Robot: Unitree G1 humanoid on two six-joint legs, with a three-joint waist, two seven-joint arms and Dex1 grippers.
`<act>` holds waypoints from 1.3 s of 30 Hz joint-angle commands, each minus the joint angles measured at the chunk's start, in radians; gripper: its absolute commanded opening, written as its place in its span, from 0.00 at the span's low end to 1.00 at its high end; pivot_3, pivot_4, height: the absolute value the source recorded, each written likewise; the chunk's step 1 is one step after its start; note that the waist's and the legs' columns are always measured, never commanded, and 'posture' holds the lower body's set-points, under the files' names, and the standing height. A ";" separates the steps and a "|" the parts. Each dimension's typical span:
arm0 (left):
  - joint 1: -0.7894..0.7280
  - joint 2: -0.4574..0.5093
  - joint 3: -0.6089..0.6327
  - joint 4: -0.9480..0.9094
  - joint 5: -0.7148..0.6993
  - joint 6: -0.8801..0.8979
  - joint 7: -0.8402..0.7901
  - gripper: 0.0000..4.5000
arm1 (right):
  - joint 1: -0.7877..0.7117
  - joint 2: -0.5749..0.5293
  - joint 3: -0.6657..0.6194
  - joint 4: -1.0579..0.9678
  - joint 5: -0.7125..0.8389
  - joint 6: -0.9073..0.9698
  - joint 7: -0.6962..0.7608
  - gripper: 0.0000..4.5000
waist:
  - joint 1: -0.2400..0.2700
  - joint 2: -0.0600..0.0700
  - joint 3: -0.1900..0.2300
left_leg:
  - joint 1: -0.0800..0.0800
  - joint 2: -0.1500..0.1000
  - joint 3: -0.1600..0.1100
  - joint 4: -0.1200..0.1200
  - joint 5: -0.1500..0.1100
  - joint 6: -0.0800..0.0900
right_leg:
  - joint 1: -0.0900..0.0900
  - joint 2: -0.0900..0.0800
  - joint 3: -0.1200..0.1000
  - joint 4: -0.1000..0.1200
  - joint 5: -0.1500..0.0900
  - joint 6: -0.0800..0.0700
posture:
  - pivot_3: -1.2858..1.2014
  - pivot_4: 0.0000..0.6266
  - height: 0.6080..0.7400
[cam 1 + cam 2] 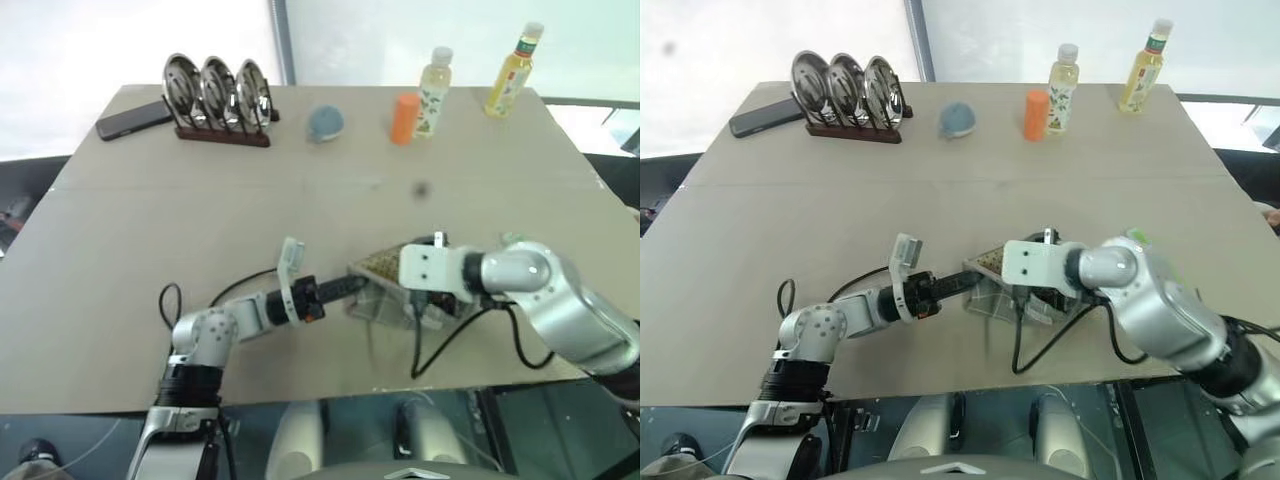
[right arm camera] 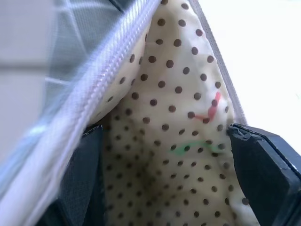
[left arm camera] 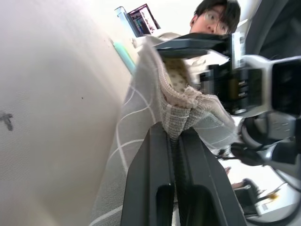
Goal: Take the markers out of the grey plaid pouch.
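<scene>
Two end effectors are working the grey plaid pouch [image 1: 385,290] on the near tabletop [image 1: 300,200]: the left end effector [image 3: 176,136] is pinching its rim, the right end effector [image 2: 164,174] is gaping inside, needing to find markers.

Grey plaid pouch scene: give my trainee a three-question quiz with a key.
1. True or false: the left claw is shut on the grey plaid pouch.
2. How do the right claw's jaws stand? A spread wide at the pouch's mouth; B shut on a marker; C resting on the orange bottle.
3. Fill in: the pouch's lining is cream with brown ____.

Key: 1 true. 2 A. 3 dots.
</scene>
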State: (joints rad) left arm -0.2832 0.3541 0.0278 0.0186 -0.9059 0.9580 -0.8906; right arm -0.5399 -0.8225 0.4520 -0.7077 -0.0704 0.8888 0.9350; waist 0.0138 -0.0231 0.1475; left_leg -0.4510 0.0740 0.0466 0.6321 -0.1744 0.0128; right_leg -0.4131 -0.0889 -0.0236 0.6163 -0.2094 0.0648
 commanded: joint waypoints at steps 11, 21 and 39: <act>0.095 -0.007 -0.097 -0.130 0.279 -0.413 -0.025 0.00 | 0.184 -0.075 -0.132 -0.178 0.166 0.083 0.012 0.97 | -0.001 0.000 0.000 | 0.000 0.000 0.000 0.000 -0.002 -0.003 | 0.000 -0.001 0.000 -0.002 0.000 0.000 | 0.52 0.24 1.00; 0.154 -0.013 -0.131 -0.107 0.432 -0.715 -0.081 0.00 | 0.157 -0.118 0.043 -0.043 0.075 0.040 -0.037 0.97 | 0.000 0.000 0.000 | 0.000 0.000 0.000 0.000 -0.002 -0.003 | 0.000 -0.001 0.000 -0.002 0.000 0.000 | 0.52 0.24 1.00; 0.131 0.018 -0.130 -0.108 0.460 -0.839 -0.131 0.00 | 0.074 -0.036 -0.088 -0.042 0.134 0.219 -0.185 0.92 | 0.000 0.001 0.000 | -0.001 0.000 0.000 -0.001 -0.002 -0.003 | 0.000 -0.001 -0.001 -0.004 0.000 0.000 | 0.52 0.24 1.00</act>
State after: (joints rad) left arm -0.1449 0.3680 -0.1088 -0.0851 -0.4358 0.1224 -1.0174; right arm -0.4768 -0.8527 0.3529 -0.7638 0.0900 1.1201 0.7850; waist 0.0139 -0.0225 0.1474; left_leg -0.4527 0.0744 0.0468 0.6309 -0.1762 0.0106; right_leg -0.4133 -0.0894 -0.0243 0.6117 -0.2095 0.0649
